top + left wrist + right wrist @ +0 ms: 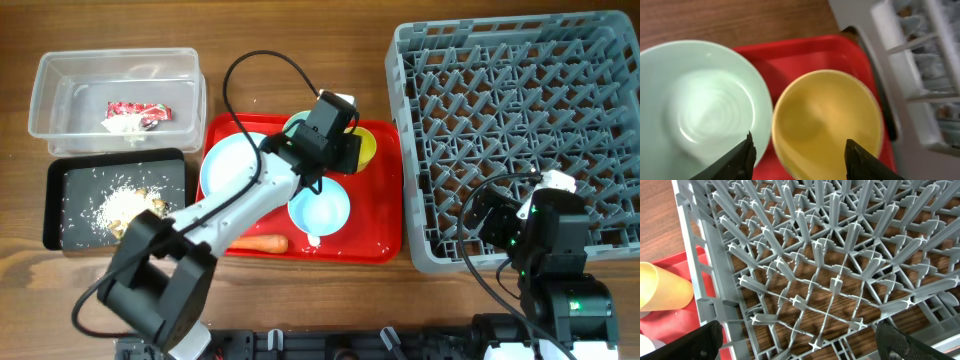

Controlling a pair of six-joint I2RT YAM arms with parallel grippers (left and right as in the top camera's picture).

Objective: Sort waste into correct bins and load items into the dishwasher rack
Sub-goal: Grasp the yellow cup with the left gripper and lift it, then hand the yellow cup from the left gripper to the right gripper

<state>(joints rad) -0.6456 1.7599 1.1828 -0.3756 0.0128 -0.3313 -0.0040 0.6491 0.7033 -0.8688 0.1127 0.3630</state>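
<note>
My left gripper (pixel 338 135) (pixel 800 160) is open and empty, hovering over the small yellow cup (pixel 364 148) (pixel 827 120), its fingers either side of the cup's near rim. The pale mint bowl (pixel 296 124) (pixel 700 105) sits just left of the cup. The light-blue plate (pixel 225 165), light-blue bowl (pixel 318 205) and orange carrot (pixel 258 243) lie on the red tray (pixel 385 215). My right gripper (pixel 495 222) (pixel 800 345) is open and empty over the grey dishwasher rack's (pixel 520 120) (pixel 830 255) front-left corner. The spoon is not clearly visible.
The clear tub (pixel 60 85) at back left holds the red-and-white wrapper (pixel 140 111) and white tissue (pixel 125 126). The black tray (pixel 60 215) in front of it holds pale crumbs (pixel 122 205). The right wrist view shows the cup (pixel 660 292) beyond the rack wall.
</note>
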